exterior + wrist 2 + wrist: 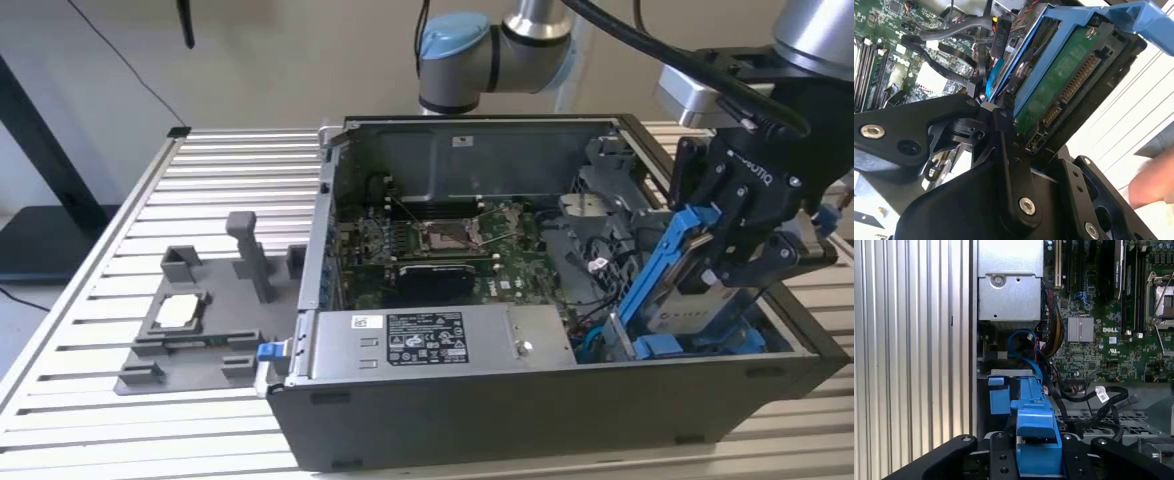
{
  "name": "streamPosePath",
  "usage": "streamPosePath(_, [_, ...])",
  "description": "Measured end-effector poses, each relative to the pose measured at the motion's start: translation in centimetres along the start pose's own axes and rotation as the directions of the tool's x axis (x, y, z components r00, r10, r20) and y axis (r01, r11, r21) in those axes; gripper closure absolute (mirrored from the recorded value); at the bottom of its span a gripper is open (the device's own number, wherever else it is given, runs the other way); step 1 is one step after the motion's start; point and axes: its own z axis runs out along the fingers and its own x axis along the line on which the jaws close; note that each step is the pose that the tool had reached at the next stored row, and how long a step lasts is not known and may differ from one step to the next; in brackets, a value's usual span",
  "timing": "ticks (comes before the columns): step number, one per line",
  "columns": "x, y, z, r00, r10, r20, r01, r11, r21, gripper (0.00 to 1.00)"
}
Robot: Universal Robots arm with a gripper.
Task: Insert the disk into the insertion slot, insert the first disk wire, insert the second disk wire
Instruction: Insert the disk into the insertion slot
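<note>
The disk [683, 300], silver-grey in a bright blue carrier, stands tilted steeply at the exterior view's right, its lower end down in the insertion slot [663, 347], a grey metal cage with blue clips in the case's front right corner. My gripper [731, 262] is shut on the disk's upper part. The second wrist view looks at the disk's green circuit board [1066, 82] between my black fingers [1010, 160]. The first wrist view looks down the blue carrier [1036, 437] toward the slot's blue clip [999, 401]. Black disk wires [1104, 399] lie loose beside the slot.
The open computer case [534, 410] holds a motherboard [447, 240] and a power supply [427, 337]. A grey fixture tray [200, 335] with upright posts and a silver chip [178, 312] sits on the ribbed table [94, 300]. A blurred hand [1154, 185] is close by my gripper.
</note>
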Motion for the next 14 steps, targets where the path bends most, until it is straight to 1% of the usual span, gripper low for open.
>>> streamPosePath(1, [0.0,0.0,0.0,1.0,0.0,-0.0002,0.0,1.0,0.0,0.66])
streamPosePath(2, [0.0,0.0,-0.02,1.0,0.0,0.0,0.0,1.0,0.0,0.6])
streamPosePath(3, [0.0,0.0,-0.06,1.0,0.0,0.001,0.0,1.0,0.0,0.6])
streamPosePath(4, [0.01,0.0,-0.15,1.0,0.0,0.0027,0.0,1.0,0.0,0.53])
streamPosePath(5, [0.01,0.01,-0.25,1.0,0.0,0.0058,0.0,1.0,0.0002,0.53])
streamPosePath(9, [-0.01,0.0,-0.54,0.9998,-0.001,0.0215,0.001,1.0,0.0029,0.53])
streamPosePath(10, [0.0,-0.01,-0.57,0.9997,-0.001,0.0263,0.001,1.0,0.0043,0.53])
streamPosePath(11, [-0.01,-0.08,-0.59,0.9995,-0.001,0.0321,0.001,1.0,0.007,0.53])
streamPosePath(14, [-0.02,-0.18,-0.6,0.9987,-0.003,0.0503,0.001,0.9997,0.0227,0.53])
